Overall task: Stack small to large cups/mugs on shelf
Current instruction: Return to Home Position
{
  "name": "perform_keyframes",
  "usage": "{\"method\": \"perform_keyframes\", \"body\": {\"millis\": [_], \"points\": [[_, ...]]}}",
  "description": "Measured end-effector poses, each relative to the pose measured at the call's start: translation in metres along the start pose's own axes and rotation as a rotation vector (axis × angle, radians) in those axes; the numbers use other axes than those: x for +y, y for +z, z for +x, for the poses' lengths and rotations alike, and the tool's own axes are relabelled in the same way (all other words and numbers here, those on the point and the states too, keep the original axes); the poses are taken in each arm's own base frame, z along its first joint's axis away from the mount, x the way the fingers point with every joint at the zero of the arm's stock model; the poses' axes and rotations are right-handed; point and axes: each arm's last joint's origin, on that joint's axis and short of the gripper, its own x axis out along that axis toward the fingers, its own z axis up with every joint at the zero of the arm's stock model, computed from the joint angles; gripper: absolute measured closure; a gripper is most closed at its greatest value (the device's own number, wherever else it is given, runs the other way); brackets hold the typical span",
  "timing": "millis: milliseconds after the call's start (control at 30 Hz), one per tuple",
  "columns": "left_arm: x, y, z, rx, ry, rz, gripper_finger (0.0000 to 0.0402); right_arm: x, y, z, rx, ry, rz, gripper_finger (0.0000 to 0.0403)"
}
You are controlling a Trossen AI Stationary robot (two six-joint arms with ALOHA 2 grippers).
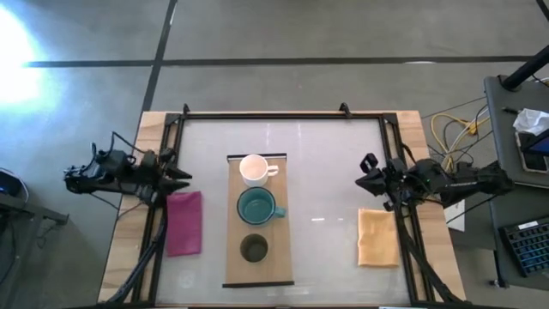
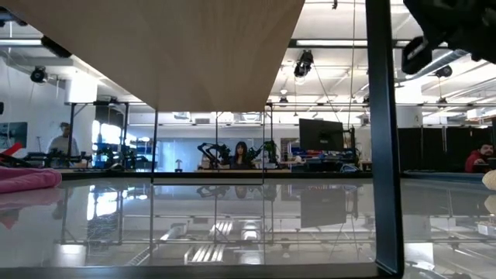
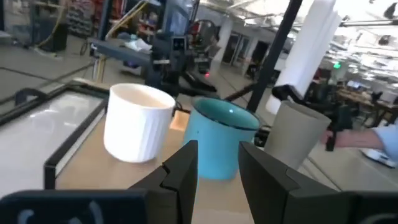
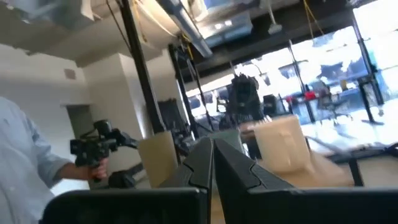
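A long light-wood shelf board (image 1: pixel 233 268) lies midway between the left gripper (image 1: pixel 184 178) and the right gripper (image 1: pixel 363 180). Upright on it in a row stand a white handled mug (image 1: pixel 254 169), level with both grippers, a teal handled mug (image 1: pixel 256 207), and a small olive-brown handleless cup (image 1: pixel 254 249) farthest from them.

A white mug (image 1: pixel 254 169), a teal mug (image 1: pixel 256 206), a seemingly olive-brown cup (image 1: pixel 254 248).

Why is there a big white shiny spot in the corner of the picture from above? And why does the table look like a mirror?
High view: strong light bounces off the floor, making white glare at the upper left. Low view: the glossy table mirrors the ceiling lights above it.
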Motion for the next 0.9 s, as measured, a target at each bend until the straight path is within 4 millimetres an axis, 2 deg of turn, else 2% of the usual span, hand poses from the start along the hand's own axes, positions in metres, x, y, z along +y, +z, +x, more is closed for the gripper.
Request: {"method": "perform_keyframes", "body": {"millis": [67,200,267,400,600,733,900], "points": [[0.000,-0.002,0.004,-0.018,-0.009,-0.005,0.0301,0.000,-0.001,-0.003,0.031,-0.013,-0.001,0.0394],[0.006,-0.021,0.018,-0.026,-0.008,-0.004,0.0301,-0.001,-0.003,-0.008,0.049,-0.030,-0.016,0.0394],[0.007,-0.025,0.024,-0.081,-0.026,-0.003,0.0301,0.001,-0.001,-0.009,0.027,-0.016,-0.064,0.0394],[0.014,-0.048,0.039,-0.151,-0.045,0.029,0.0301,0.003,0.004,-0.012,-0.015,0.003,-0.175,0.0394],[0.021,-0.072,0.049,-0.274,-0.091,0.044,0.0301,0.006,0.012,-0.016,-0.100,0.021,-0.257,0.0394],[0.020,-0.069,0.048,-0.309,-0.092,0.064,0.0301,0.008,0.016,-0.017,-0.148,0.031,-0.282,0.0394],[0.021,-0.070,0.049,-0.301,-0.076,0.065,0.0301,0.007,0.013,-0.015,-0.117,0.027,-0.231,0.0394]]}}
